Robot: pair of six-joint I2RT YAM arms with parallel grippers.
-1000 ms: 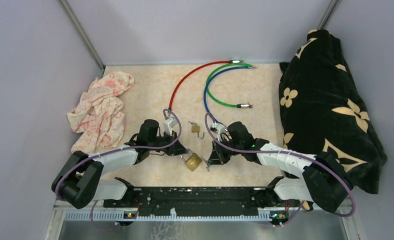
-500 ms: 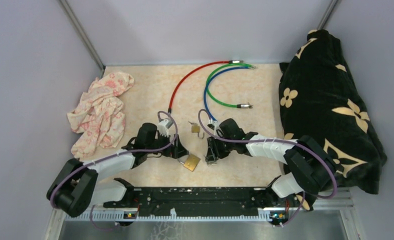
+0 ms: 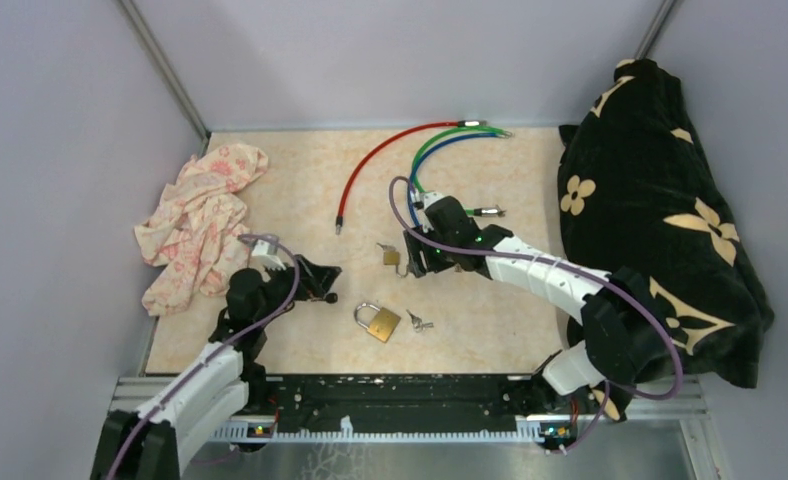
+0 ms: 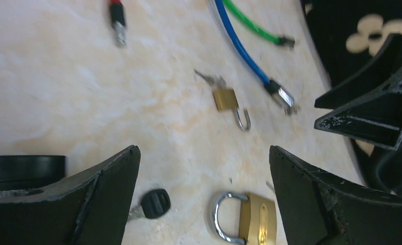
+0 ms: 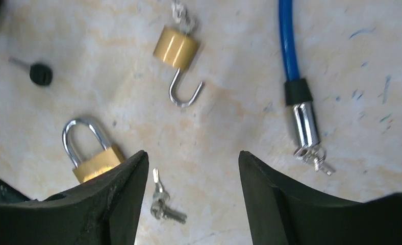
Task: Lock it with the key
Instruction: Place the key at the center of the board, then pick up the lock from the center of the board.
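Observation:
A large brass padlock (image 3: 378, 321) (image 4: 251, 218) (image 5: 92, 154) lies flat near the table's front with its steel shackle down in the body. A small bunch of silver keys (image 3: 418, 322) (image 5: 161, 202) lies just right of it, touching nothing. A black-headed key (image 4: 153, 203) (image 5: 40, 73) lies to its left. My left gripper (image 3: 321, 283) (image 4: 203, 153) is open and empty, left of the padlock. My right gripper (image 3: 418, 262) (image 5: 193, 153) is open and empty, behind the padlock and keys.
A small brass padlock (image 3: 391, 256) (image 4: 225, 99) (image 5: 177, 47) with its shackle swung open lies further back. Red (image 3: 370, 165), green (image 3: 435, 195) and blue (image 5: 289, 46) cables curve behind. A floral cloth (image 3: 200, 225) lies left, a black blanket (image 3: 650, 210) right.
Both grippers have opened and drawn away from the large padlock: the left pulled back to the left, the right moved towards the back. Padlock and silver keys now lie free.

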